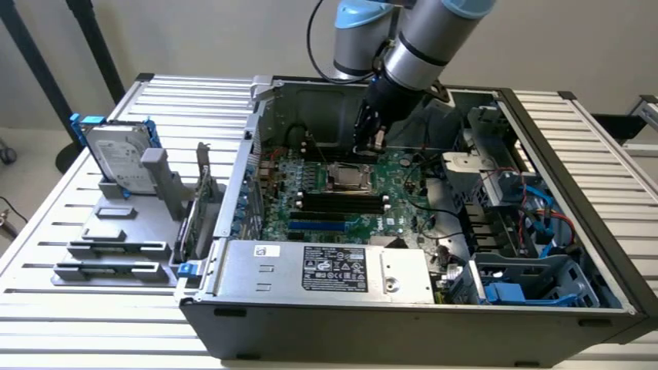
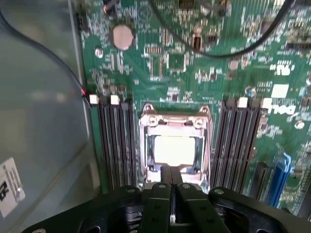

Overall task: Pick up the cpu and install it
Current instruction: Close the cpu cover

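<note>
Gleaming pale and square in its socket (image 2: 146, 127), the cpu (image 2: 174, 149) lies under the closed end effector (image 2: 170, 170).

Pale cpu (image 2: 174, 149) flat in socket (image 2: 175, 120)

The green motherboard (image 2: 184, 63) carries a white Dell logo (image 2: 284, 110).
</note>
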You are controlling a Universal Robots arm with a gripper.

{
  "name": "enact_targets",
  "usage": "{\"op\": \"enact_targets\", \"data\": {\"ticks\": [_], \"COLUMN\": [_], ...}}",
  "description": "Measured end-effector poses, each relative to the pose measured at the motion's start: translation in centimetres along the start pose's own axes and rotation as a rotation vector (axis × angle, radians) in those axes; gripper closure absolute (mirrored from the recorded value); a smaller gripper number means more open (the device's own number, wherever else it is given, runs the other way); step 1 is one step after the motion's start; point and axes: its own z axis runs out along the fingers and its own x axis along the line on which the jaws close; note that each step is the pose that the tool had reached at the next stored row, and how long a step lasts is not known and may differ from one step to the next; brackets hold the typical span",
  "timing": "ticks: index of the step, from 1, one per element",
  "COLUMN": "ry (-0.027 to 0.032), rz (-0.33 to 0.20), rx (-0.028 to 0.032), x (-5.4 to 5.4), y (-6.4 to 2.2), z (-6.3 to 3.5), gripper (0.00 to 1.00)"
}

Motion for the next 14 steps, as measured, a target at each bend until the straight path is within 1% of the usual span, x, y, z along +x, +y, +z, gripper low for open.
{"op": "enact_targets", "data": {"ticks": [2, 3, 6, 7, 8, 12, 14], "ry": [-0.0001, -0.0001, -0.0001, -0.0001, 0.0002, 0.0, -0.0001], "rz": [0.002, 0.003, 0.004, 0.004, 0.004, 0.004, 0.004], "rx": [0.0213, 0.0288, 0.0386, 0.0414, 0.0419, 0.0422, 0.0421], "x": [0.0, -0.1, -0.6, -0.8, -0.9, -1.2, -1.2], "y": [-0.43, -0.62, -1.1, -1.17, -1.28, -1.96, -1.92], "z": [0.19, 0.3, 0.81, 0.98, 1.21, 2.17, 2.55], "gripper": [0.89, 0.89, 0.89, 0.89, 0.89, 0.89, 0.89]}}
